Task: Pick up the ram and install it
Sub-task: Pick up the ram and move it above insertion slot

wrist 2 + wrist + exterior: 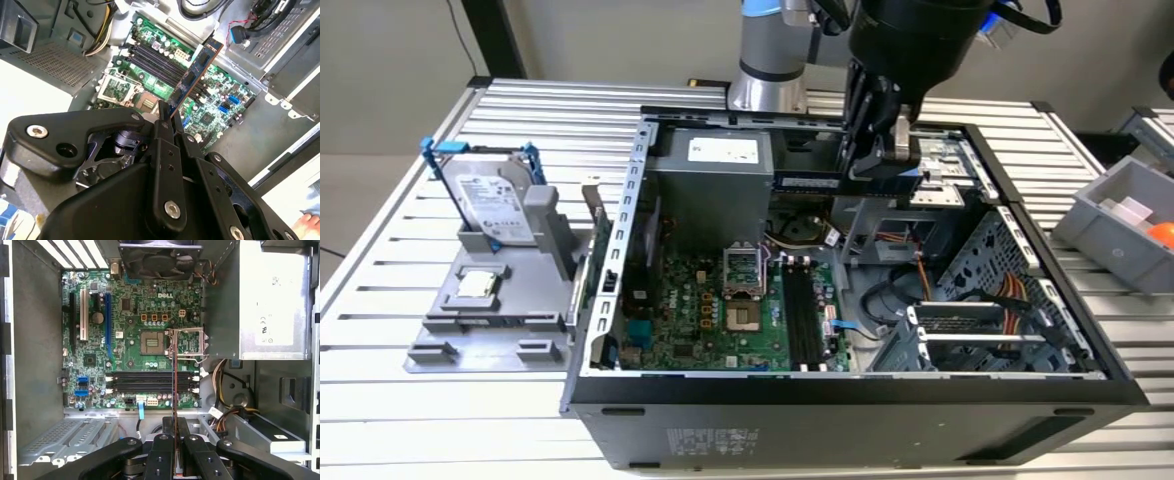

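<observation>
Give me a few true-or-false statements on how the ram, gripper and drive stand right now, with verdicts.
1. The gripper is shut on the ram. True.
2. The ram is seated in a slot. False: it hangs above the motherboard, clear of the slots.
3. The case is open, with the motherboard exposed. True.
4. The drive sits inside the case. False: it stands upright on a grey stand outside the case, at the exterior view's left.
</observation>
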Controlling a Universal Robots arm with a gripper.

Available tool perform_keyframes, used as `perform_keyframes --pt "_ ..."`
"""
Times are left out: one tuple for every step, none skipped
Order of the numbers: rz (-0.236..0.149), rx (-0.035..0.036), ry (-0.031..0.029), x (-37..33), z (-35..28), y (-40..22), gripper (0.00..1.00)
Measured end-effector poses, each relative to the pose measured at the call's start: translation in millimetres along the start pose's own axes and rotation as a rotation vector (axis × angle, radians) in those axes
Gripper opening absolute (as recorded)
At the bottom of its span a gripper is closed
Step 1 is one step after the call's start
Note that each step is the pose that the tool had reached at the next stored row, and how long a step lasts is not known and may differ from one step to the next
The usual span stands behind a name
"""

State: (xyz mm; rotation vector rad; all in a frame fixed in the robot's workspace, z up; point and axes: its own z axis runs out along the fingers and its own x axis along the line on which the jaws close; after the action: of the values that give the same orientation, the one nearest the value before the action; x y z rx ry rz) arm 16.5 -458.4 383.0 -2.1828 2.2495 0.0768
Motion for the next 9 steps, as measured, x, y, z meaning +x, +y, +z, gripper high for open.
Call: perform_keyframes --pt "0.001 -0.0001 0.0001 0.1 -0.1 -0.2 0.0" --pt "0.002 -0.0003 0.0 0.3 -0.1 -0.3 0.0" --pt "0.003 -0.0005 -0.0002 0.5 0.0 -0.4 0.0" --pt "0.004 -0.0007 0.0 0.6 -0.1 -0.5 0.0" --pt "0.004 -0.0008 -0.0001 0.8 -0.1 -0.5 0.0" --pt "0.005 -0.0008 -0.0002 0.9 0.0 -0.5 0.0" --pt "0.005 -0.0008 -0.0001 0.9 -0.1 -0.5 0.0" --pt "0.005 -0.0008 -0.0001 0.9 0.0 -0.6 0.0" --pt "0.005 -0.0008 -0.0001 0.9 -0.1 -0.6 0.0"
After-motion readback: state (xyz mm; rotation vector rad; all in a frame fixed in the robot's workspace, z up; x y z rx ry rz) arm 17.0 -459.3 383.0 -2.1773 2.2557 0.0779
